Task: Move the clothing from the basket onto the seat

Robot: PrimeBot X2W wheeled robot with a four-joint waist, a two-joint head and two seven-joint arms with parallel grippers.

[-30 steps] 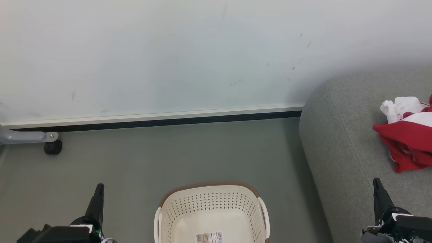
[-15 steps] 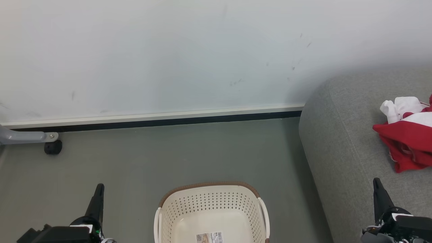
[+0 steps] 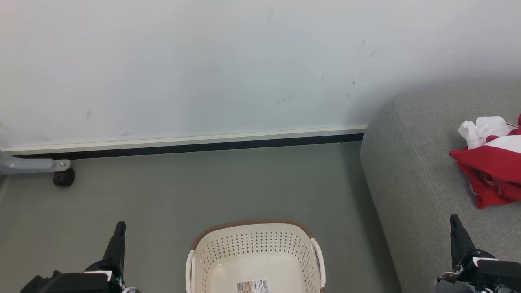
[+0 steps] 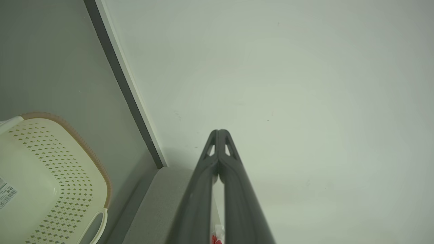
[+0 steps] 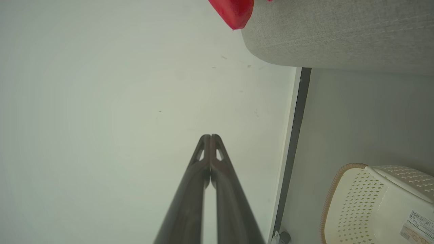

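- One basket [image 3: 252, 244] of cream plastic stands on the floor [image 3: 203, 187], between the two end effectors in the head view. Its walls are pierced with rows of small holes, its rounded rim is brown and ribbed, and two white side handles are seen.
- One barcode sticker [image 3: 253, 286] lies on the smooth floor of the basket.
- One seat [image 3: 411, 175] is shown to the robot's right of the basket. It is upholstered in grey woven fabric, with a rounded corner and a seam along its edge.
- The clothing [image 3: 494, 167] lies on the seat top, well apart from the basket. It is a crumpled heap of soft red fabric with a broad white stripe. It is cut off by the picture's edge, so the number of garments cannot be counted.
- One small white cloth piece [image 3: 482, 128] rests bunched against the far side of the red heap.
- The left end effector [image 3: 119, 228] is closed on nothing. Its two long dark fingers [image 4: 203, 189] are pressed together at the tips.
- The right end effector [image 3: 454, 221] is likewise closed and holds nothing, with its tip seen over the seat's near edge.
- One pale, faintly scuffed wall [image 3: 203, 69] is met by a light baseboard [image 3: 183, 142] with a dark strip beneath.
- One black caster [image 3: 64, 178] on a grey metal leg [image 3: 28, 165] stands at the far left.
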